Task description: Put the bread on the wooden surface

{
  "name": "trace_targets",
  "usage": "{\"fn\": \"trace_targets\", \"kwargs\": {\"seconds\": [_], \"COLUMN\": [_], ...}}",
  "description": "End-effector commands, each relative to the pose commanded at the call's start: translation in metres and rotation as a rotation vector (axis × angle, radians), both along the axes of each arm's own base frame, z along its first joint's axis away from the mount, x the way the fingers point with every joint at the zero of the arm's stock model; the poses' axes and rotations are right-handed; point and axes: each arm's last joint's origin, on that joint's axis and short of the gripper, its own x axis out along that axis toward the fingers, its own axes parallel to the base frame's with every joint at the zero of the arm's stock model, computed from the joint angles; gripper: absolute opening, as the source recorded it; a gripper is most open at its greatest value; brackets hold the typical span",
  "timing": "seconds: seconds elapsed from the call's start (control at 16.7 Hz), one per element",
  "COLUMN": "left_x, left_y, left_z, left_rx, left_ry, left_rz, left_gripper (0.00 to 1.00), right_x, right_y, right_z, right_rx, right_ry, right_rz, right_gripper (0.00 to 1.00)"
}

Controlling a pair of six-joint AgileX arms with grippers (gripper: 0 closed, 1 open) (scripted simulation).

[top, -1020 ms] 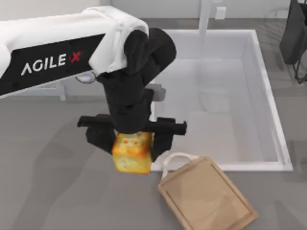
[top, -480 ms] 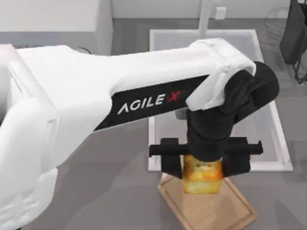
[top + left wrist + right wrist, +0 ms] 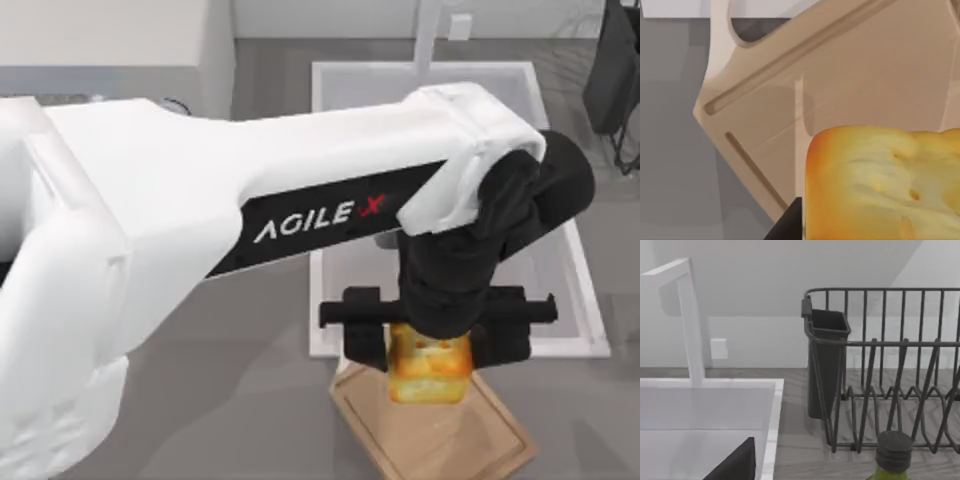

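L hand (image 3: 430, 345) nudged right, bread (image 3: 429, 368) over board (image 3: 490, 435) centre

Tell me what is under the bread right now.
The wooden surface lies under the bread, which the left hand grips. Its grooved edge shows in the left wrist view; the bread hides the patch directly beneath.

the bread (image 3: 880, 185) hangs over the grooved wooden surface (image 3: 850, 75).

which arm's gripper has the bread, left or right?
The left gripper: it holds the bread above the cutting board. The right wrist view faces the dish rack.
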Motion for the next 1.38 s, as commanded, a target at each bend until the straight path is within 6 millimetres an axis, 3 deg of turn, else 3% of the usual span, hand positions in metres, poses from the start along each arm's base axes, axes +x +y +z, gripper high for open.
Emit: {"fn": "trace_targets", "kwargs": {"seconds": [0.84, 1.02, 1.38], "left_x": [-0.001, -0.001, -0.001], "left_y": [-0.001, -0.001, -0.001], "left_z": [-0.044, -0.044, -0.044], "left_rx": [0.002, 0.002, 0.002], "left_ry": [-0.002, -0.002, -0.002], "left_rz": [-0.002, -0.002, -0.002], "left_gripper": [0.0, 0.0, 0.45], "right_x": [0.0, 0.0, 0.0], "right_y": [0.0, 0.0, 0.0], "right_z": [0.0, 0.0, 0.0], "right_rx": [0.0, 0.0, 0.0], "right_ry": [0.0, 0.0, 0.0], "right_rz": [0.0, 0.0, 0.0], "right_gripper": [1.0, 1.0, 1.0]}}
